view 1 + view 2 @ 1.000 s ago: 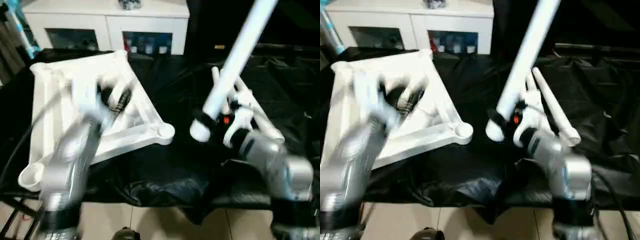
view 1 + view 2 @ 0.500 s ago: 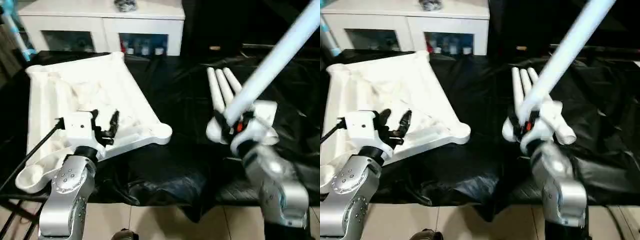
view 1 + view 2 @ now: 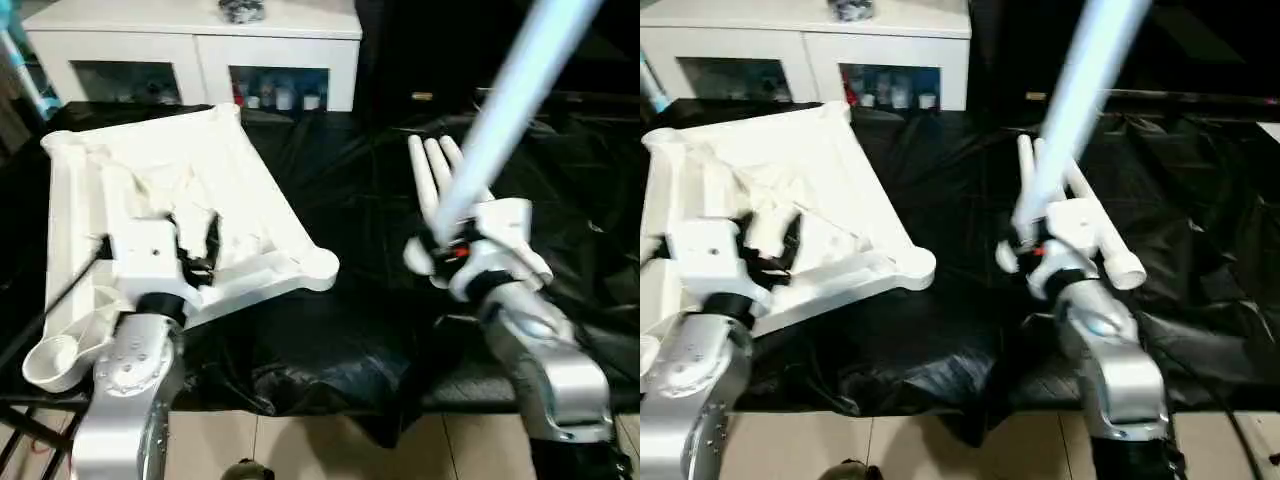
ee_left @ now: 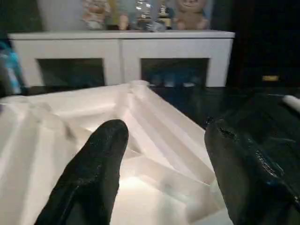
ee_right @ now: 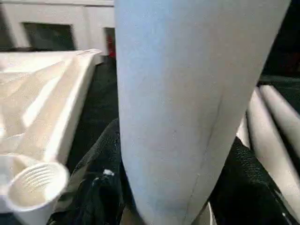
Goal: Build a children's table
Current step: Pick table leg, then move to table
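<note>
Right gripper (image 3: 448, 243), centre-right, clamps a leg (image 3: 505, 105) angled toward upper right. Left gripper (image 3: 192, 243), fingers apart, hovers over the tabletop (image 3: 120, 165) at left.

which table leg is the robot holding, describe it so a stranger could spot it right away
On the black-draped table, right of the upturned white tabletop, three legs lie side by side. The held leg rises steeply from the right gripper, the one leg off the cloth.
</note>
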`<state>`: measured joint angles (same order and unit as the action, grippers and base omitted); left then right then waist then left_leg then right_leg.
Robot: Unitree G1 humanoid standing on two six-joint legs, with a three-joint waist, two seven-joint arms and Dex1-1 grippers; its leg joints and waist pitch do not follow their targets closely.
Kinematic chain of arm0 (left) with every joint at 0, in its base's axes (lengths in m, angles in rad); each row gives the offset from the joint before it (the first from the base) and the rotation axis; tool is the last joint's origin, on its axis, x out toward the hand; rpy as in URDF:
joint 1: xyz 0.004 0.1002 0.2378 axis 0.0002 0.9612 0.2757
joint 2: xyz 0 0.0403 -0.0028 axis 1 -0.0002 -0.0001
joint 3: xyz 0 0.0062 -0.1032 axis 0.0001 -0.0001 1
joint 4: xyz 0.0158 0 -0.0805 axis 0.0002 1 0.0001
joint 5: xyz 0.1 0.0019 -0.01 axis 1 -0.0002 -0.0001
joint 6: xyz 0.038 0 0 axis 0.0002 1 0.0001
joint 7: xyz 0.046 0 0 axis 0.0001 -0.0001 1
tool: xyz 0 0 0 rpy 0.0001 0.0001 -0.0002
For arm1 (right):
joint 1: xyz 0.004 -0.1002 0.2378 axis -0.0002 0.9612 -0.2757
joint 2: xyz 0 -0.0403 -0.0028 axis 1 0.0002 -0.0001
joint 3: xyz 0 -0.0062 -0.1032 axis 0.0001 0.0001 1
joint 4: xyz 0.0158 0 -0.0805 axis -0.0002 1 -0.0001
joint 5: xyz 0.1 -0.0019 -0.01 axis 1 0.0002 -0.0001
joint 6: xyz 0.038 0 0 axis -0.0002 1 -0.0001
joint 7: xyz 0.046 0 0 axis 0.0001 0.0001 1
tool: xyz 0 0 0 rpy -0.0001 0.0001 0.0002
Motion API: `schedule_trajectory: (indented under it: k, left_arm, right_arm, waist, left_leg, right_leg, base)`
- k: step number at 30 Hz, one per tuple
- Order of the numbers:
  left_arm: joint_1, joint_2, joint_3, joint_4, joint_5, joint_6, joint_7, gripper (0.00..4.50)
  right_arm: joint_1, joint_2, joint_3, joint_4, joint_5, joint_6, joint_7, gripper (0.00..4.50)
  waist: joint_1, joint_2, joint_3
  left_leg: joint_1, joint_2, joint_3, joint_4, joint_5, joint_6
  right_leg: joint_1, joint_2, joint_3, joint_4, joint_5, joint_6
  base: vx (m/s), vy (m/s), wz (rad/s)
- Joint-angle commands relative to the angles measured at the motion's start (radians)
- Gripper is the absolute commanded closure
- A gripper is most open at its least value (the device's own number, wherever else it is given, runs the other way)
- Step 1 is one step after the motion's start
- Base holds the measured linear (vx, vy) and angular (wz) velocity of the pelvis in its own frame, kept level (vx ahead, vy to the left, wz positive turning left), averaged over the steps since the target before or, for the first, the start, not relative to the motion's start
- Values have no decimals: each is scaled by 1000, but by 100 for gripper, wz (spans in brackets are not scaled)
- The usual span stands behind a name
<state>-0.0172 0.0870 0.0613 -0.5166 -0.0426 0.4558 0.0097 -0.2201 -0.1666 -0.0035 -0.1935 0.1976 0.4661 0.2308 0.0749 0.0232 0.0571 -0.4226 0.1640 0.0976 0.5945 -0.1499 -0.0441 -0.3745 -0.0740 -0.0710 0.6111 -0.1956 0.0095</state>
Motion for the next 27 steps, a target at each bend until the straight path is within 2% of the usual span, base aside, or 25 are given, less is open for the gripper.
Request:
schedule_trajectory:
  k: [1, 2, 3, 4, 5, 6, 7, 8, 9, 10, 11, 12, 13, 14, 15, 16, 17, 19, 20, 22, 23, 24, 25, 26, 27]
  left_arm:
    - [-2, -15, -15, -26, 3, 36, 23, 144]
    - [-9, -24, -3, -22, -19, 62, 27, 144]
    - [-18, -25, 0, -16, -21, 69, 29, 144]
    - [-20, -25, 0, -15, -21, 70, 29, 144]
    - [-41, -27, -5, 14, -16, 62, 26, 144]
    - [-55, -23, -3, 46, -11, 44, 20, 144]
    - [-58, -22, -2, 52, -11, 40, 19, 144]
    - [-70, -27, 6, 80, -26, 26, 11, 144]
    - [-85, -18, 16, 114, -21, 22, 8, 144]
    - [-89, -20, 23, 123, -26, 20, 8, 144]
    - [-94, -22, 34, 135, -31, 10, 9, 144]
    - [-98, -18, 41, 141, -43, 2, -3, 144]
    - [-99, -17, 43, 145, -49, 5, -8, 144]
    - [-96, -5, 24, 147, -26, 20, -6, 144]
    - [-95, -4, 23, 147, -24, 22, -6, 144]
    - [-73, -9, 13, 140, -51, 4, -40, 144]
    - [-53, -12, 3, 139, -70, -21, -66, 144]
    - [-20, 7, -34, 146, -30, -61, -70, 144]
    - [5, 17, -56, 143, -8, -82, -72, 144]
    - [14, 18, -61, 139, -5, -89, -74, 144]
    - [37, 19, -68, 128, -7, -89, -82, 144]
    - [51, 18, -68, 121, -9, -95, -86, 144]
    - [58, 17, -67, 117, -11, -96, -88, 144]
    - [68, 16, -65, 111, -10, -97, -85, 144]
    - [71, 14, -63, 109, -11, -98, -85, 144]
  right_arm:
    - [-28, -14, 8, 18, -4, -27, 29, 261]
    - [-31, -11, 12, 31, 2, -33, 35, 261]
    - [-33, -4, 5, 33, 11, -30, 32, 261]
    - [-33, -2, 3, 33, 13, -29, 31, 261]
    - [-34, 6, -10, 34, 22, -3, 19, 261]
    - [-30, 2, 5, 35, 2, -4, 12, 261]
    - [-29, 1, 8, 35, -2, -4, 11, 261]
    - [-20, 1, 18, 33, -11, -3, 8, 261]
    - [-3, 18, 18, 24, -7, 3, -7, 261]
    - [1, 22, 18, 22, -11, 3, -17, 261]
    - [7, 30, 15, 20, -24, 1, -41, 261]
    - [12, 34, 17, 19, -50, -18, -66, 261]
    - [17, 37, 14, 22, -51, -31, -68, 261]
    - [27, 33, 6, 22, -45, -42, -57, 261]
    - [28, 33, 6, 22, -44, -43, -55, 261]
    - [33, 38, -8, 27, -27, -36, -52, 261]
    - [36, 42, -20, 31, -10, -30, -49, 261]
    - [43, 31, -20, 28, -10, -33, -40, 261]
    - [47, 25, -24, 18, -5, -33, -32, 261]
    - [48, 26, -28, 13, 1, -31, -28, 261]
    - [47, 26, -36, 8, 0, -37, -29, 261]
    - [43, 27, -45, 10, 11, -23, -28, 261]
    - [40, 26, -50, 13, 17, -12, -27, 261]
    - [36, 19, -48, 17, 17, -14, -18, 261]
    - [35, 17, -47, 17, 19, -13, -14, 261]
  waist:
    - [-13, 31, -63]
    - [-23, 38, -54]
    - [-15, 18, -50]
    - [4, -17, -49]
    - [50, -32, -40]
    - [61, -61, -45]
    - [96, -46, -51]
    - [101, -52, -56]
    - [111, -32, -59]
    - [111, -13, -61]
    - [104, -15, -65]
    - [68, 24, -85]
    - [56, 31, -94]
    - [51, 26, -89]
    - [53, 31, -86]
    - [48, 29, -78]
    - [37, 23, -68]
    - [31, 17, -62]
    - [14, 3, -50]
    - [8, 3, -55]
    - [1, -9, -56]
    - [-3, -13, -57]
    - [-3, -13, -57]
    - [-12, -26, -51]
    - [-19, -22, -54]
  left_leg:
    - [51, 111, -141, -155, -600, -28]
    - [26, 58, -175, -148, -575, 63]
    - [-7, 3, -145, -121, -524, 68]
    - [24, -9, -39, -27, -430, 36]
    - [12, 1, -9, 24, -202, 41]
    - [-4, 7, -3, 35, -137, 54]
    - [-30, 14, -10, 66, -96, 87]
    - [-50, 22, -26, 92, -123, 112]
    - [-49, 29, -38, 89, -120, 118]
    - [-36, 35, -39, 61, -98, 122]
    - [-18, 34, -26, 20, -65, 134]
    - [68, 48, -10, -26, 82, 246]
    - [79, 57, -21, -21, 128, 280]
    - [71, 70, -21, -21, 123, 287]
    - [64, 75, -23, -28, 77, 253]
    - [54, 72, -18, -45, -77, 146]
    - [51, 59, -6, -67, -283, 35]
    - [58, 50, -1, -78, -448, -49]
    - [67, 42, 3, -85, -616, -110]
    - [65, 37, 2, -86, -614, -119]
    - [58, 36, 4, -87, -569, -107]
    - [47, 35, 6, -88, -522, -92]
    - [47, 35, 6, -88, -522, -92]
    - [59, 35, 11, -86, -591, -83]
    - [185, 31, 61, -17, -674, -134]
  right_leg:
    - [14, 6, -23, 11, -122, -165]
    - [27, -2, -12, 20, -161, -202]
    - [38, -43, 10, -26, -135, -211]
    - [21, -120, 58, -107, -331, -196]
    - [36, -191, 104, -158, -624, -90]
    - [45, -199, 125, -158, -690, -40]
    - [59, -232, 165, -148, -683, 5]
    - [72, -254, 188, -129, -580, -11]
    - [75, -243, 178, -114, -424, -101]
    - [69, -217, 152, -106, -339, -159]
    - [62, -162, 115, -94, -257, -203]
    - [-3, -12, 29, -16, -50, -225]
    - [-8, 0, 18, 2, -31, -213]
    - [-11, -4, 18, -4, -31, -194]
    - [-6, -11, 21, -6, -40, -186]
    - [-1, -18, 29, -14, -66, -169]
    - [5, -28, 38, -30, -124, -146]
    - [2, -41, 48, -48, -199, -115]
    - [-6, -49, 55, -74, -359, -57]
    - [0, -57, 62, -84, -377, -32]
    - [5, -59, 63, -86, -351, -28]
    - [13, -63, 64, -84, -336, -25]
    - [13, -63, 64, -84, -336, -25]
    - [7, -63, 62, -100, -481, -7]
    - [-83, -4, 65, -149, -620, 25]
  base:
    - [-13, -56, 46]
    - [-9, -94, 51]
    - [-1, -122, 48]
    - [-1, -122, 48]
    - [-7, -134, 20]
    - [-20, -109, -3]
    - [-20, -109, -3]
    - [0, 0, 0]
    - [3, 54, 1]
    - [3, 54, 1]
    - [5, 120, 10]
    - [-4, 144, 10]
    - [-4, 144, 10]
    - [-19, 145, 5]
    - [-33, 144, 6]
    - [-33, 144, 6]
    - [-50, 113, 2]
    - [-57, 75, 1]
    - [-54, 42, 2]
    - [0, 0, 0]
    - [0, 0, 0]
    - [0, 0, 0]
    - [0, 0, 0]
    - [0, 0, 0]
    - [-79, -62, -25]
